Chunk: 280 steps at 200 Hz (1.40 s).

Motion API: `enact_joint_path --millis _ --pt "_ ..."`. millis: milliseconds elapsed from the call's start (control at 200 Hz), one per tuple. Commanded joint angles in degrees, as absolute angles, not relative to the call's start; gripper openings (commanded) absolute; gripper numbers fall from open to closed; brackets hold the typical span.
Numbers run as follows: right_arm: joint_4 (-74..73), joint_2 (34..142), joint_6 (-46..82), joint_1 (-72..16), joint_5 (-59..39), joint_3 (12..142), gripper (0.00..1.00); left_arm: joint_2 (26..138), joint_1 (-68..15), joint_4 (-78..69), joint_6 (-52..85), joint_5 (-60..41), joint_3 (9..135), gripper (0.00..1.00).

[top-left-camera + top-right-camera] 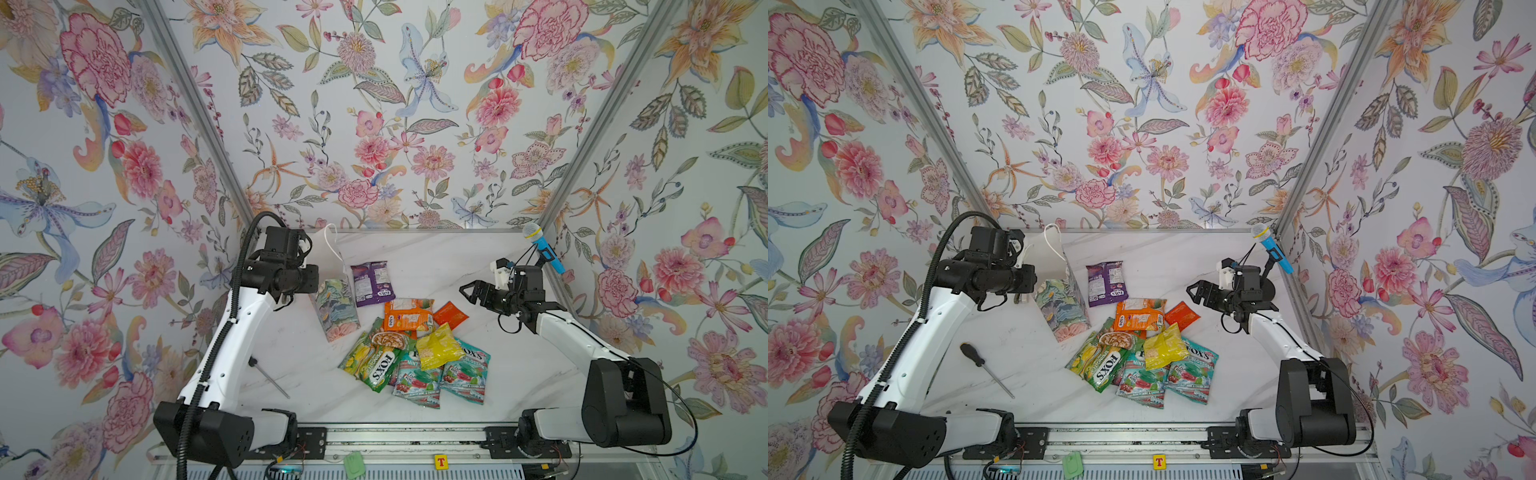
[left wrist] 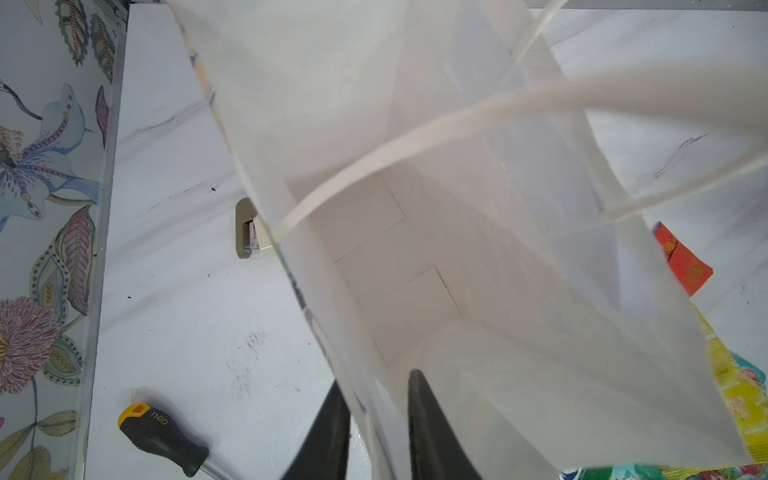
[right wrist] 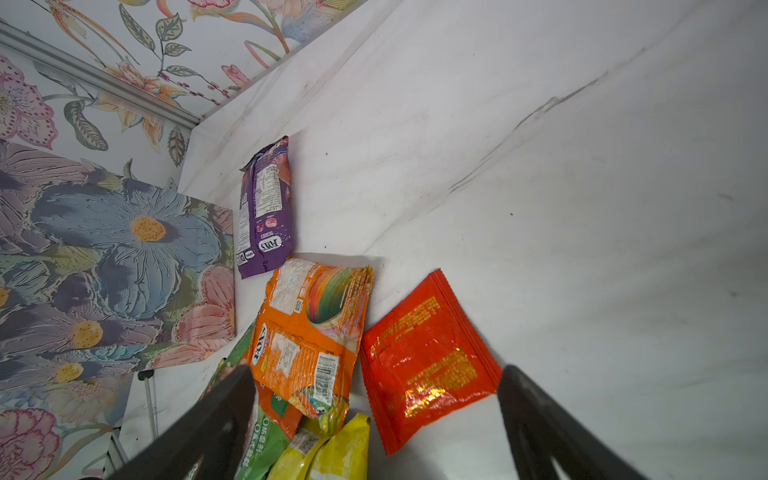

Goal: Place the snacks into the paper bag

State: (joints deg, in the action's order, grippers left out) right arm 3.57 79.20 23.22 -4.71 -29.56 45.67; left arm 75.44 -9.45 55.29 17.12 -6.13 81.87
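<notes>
The paper bag (image 1: 336, 307) stands upright left of the pile, white and bare inside (image 2: 415, 270), with its painted flower side (image 3: 116, 257) facing the snacks. My left gripper (image 2: 376, 378) straddles the bag's near wall, one finger inside and one outside. Its jaws are narrow, and a sliver of table still shows beside the paper. The snacks lie on the table: a purple pouch (image 1: 372, 282), an orange one (image 1: 407, 314), a red one (image 3: 428, 353), a yellow one (image 1: 436, 347), a green FOX'S pouch (image 1: 380, 368) and teal ones (image 1: 465, 370). My right gripper (image 3: 376, 374) hangs open above the red and orange pouches, holding nothing.
A black-and-yellow screwdriver (image 1: 984, 365) lies on the table left of the pile, near the left arm. A blue toy microphone (image 1: 544, 247) leans in the back right corner. A small grey object (image 2: 245, 228) sits left of the bag. Floral walls close in three sides, and a metal rail (image 1: 395, 436) runs along the front.
</notes>
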Motion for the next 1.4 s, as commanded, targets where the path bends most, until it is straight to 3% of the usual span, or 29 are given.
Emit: enact_joint_path --millis 0,145,405,916,1036,1396 --pt "3.3 78.8 24.2 -5.3 -29.5 46.7 0.93 74.4 -8.9 56.3 15.7 -8.0 82.5 0.17" --pt "4.8 77.6 24.7 -5.9 -29.5 47.1 0.91 74.2 -8.8 57.4 13.6 -7.7 83.3 0.06" --pt "13.5 72.8 25.3 -8.4 -28.3 46.5 0.83 74.3 -8.6 58.8 9.0 -7.3 85.3 0.00" --pt "23.5 55.0 34.2 -13.8 -24.6 33.1 0.69 71.1 -8.6 54.9 9.1 -10.5 79.5 0.02" --pt "22.2 55.3 35.8 -14.8 -27.4 32.4 0.65 70.4 -8.3 55.1 9.4 -10.4 78.5 0.01" --pt "19.3 61.9 36.2 -20.7 -28.1 32.0 0.63 68.7 -6.4 52.9 10.9 -12.3 75.4 0.05"
